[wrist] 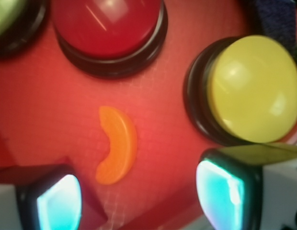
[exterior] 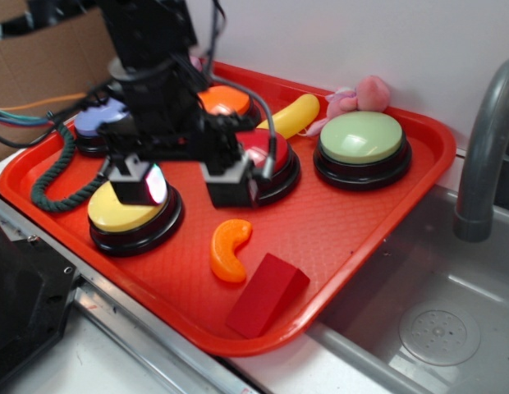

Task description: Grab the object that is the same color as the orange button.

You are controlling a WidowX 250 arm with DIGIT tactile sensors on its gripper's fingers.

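Landmark: the red tray (exterior: 353, 238) carries every item; places below are given against it or against the orange piece.
Red wedge block (exterior: 267, 294): nearest the tray's front rim, lying flat, just beside the orange piece but apart from it.
Orange piece (exterior: 228, 249) (wrist: 117, 144): a small glossy crescent, lying flat on bare tray floor between the wedge block and the red-topped button, touching neither. Nothing grips it.
Claw (exterior: 182, 182) (wrist: 139, 196): hangs above the tray, behind the orange piece, its jaws spread wide. In the wrist view the two fingers (wrist: 57, 201) sit at the bottom corners with the crescent lying ahead in the gap between them, untouched.
Yellow-topped button (exterior: 131, 209) (wrist: 254, 88): left of the orange piece, partly under one finger in the exterior view.
Red-topped button (exterior: 271, 160) (wrist: 108, 26): behind the orange piece, partly hidden by the arm.
Green-topped button (exterior: 361, 139): toward the tray's far right corner.
Yellow banana toy (exterior: 291, 115): lies between the red-topped and green-topped buttons, farther back.
Orange button (exterior: 226, 100): at the tray's far side, half hidden behind the arm.
Purple-topped button (exterior: 97, 123): far left of the tray, blurred.
Green rope (exterior: 57, 176): curls along the tray's left edge.
Pink soft toy (exterior: 365, 94): just inside the tray's far rim.
Sink (exterior: 435, 328): right of the tray, with a grey faucet (exterior: 484, 148).
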